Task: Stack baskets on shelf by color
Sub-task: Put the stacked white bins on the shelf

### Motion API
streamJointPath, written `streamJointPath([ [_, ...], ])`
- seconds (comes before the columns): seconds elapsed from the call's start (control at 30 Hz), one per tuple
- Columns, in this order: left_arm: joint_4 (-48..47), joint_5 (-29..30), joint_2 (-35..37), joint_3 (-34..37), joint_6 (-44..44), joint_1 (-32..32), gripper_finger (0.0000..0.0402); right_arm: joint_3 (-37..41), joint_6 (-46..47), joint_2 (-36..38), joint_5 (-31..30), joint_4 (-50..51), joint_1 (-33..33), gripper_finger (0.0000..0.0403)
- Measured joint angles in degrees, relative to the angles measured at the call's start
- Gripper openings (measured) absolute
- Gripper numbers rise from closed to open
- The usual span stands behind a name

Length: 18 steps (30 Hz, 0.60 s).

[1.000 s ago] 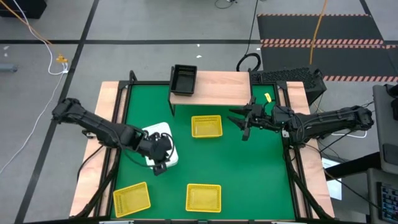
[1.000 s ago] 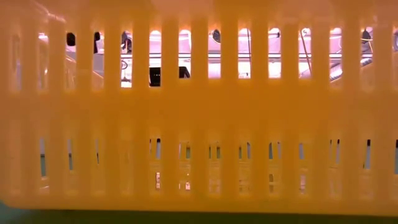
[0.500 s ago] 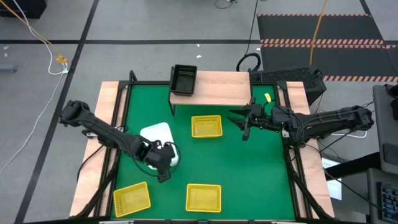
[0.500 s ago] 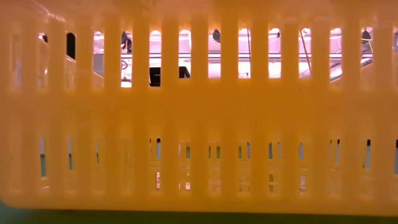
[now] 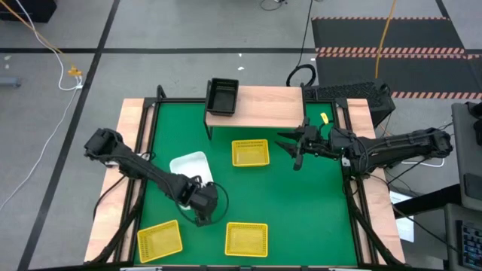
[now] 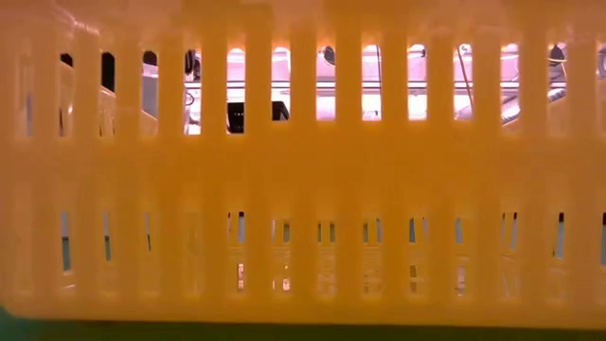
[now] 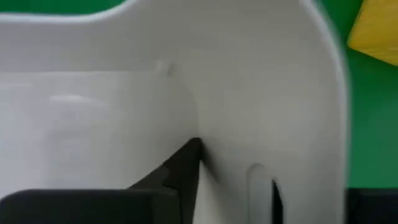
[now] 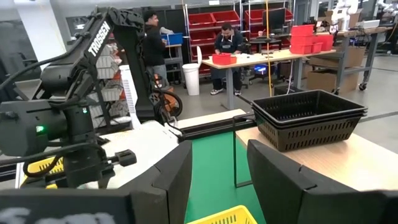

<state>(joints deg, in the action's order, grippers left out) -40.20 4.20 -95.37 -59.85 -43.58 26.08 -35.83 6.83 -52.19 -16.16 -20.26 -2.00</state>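
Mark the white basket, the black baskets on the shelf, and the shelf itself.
white basket point(image 5: 187, 163), high view, on its bare floor beside the left arm.
black baskets point(image 5: 223, 95), high view, on the inner floor of the top one.
shelf point(image 5: 271, 105), high view, on the bare wood board.

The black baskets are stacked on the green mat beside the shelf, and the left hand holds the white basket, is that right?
Not quite. The black baskets sit on the shelf itself, at its left end, not on the green mat; the high view shows this. The rest holds: the left hand is closed on the rim of the white basket, as the left wrist view confirms.
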Motion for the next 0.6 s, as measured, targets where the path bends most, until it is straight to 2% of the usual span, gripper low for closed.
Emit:
streamJointPath([
  [0.13, -0.8, -0.8, 1.2, 0.1, 0.4, -0.2, 0.0093, 0.0, 0.0, 0.0, 0.0, 0.0, 0.0, 0.0148],
  [0.27, -3.8, -1.1, 4.7, 0.5, 1.0, -0.3, 0.0019, 0.0, 0.0, 0.0, 0.0, 0.0, 0.0, 0.0148],
  [0.43, -12.9, -2.0, 9.4, -2.2, 2.8, -0.3, 0.0012, 0.0, 0.0, 0.0, 0.0, -0.1, 0.0, 0.0148],
  [0.53, -23.4, -0.2, 10.8, -8.5, 4.8, -0.5, 0.0012, 0.0, 0.0, 0.0, 0.0, -0.2, 0.0, 0.0148],
  [0.6, -30.2, 3.1, 10.9, -14.7, 6.0, -0.4, 0.0012, 0.0, 0.0, 0.0, 0.0, -0.5, 0.0, 0.0148],
])
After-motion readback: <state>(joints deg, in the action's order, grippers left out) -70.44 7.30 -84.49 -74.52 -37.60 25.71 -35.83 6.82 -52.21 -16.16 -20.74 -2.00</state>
